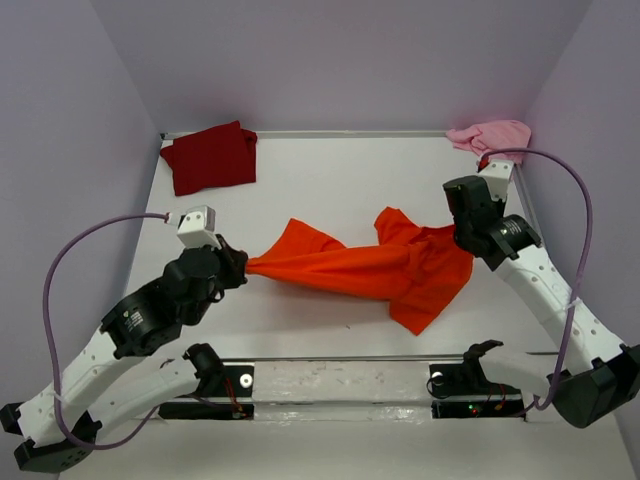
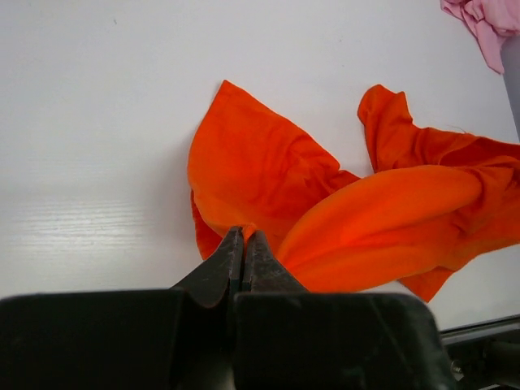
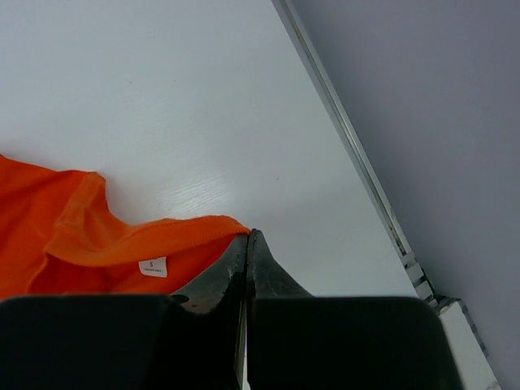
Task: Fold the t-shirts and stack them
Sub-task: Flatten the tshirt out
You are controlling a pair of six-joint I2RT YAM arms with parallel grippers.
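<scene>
An orange shirt (image 1: 370,268) sags between left gripper (image 1: 243,268) at nine o'clock and right gripper (image 1: 466,236) at three, both clamped on it; flattening likely needs an even, low pull.

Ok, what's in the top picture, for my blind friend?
The left gripper and right gripper each hold one end of an orange t-shirt on a table. A dark red t-shirt lies back left, a pink t-shirt back right.
</scene>
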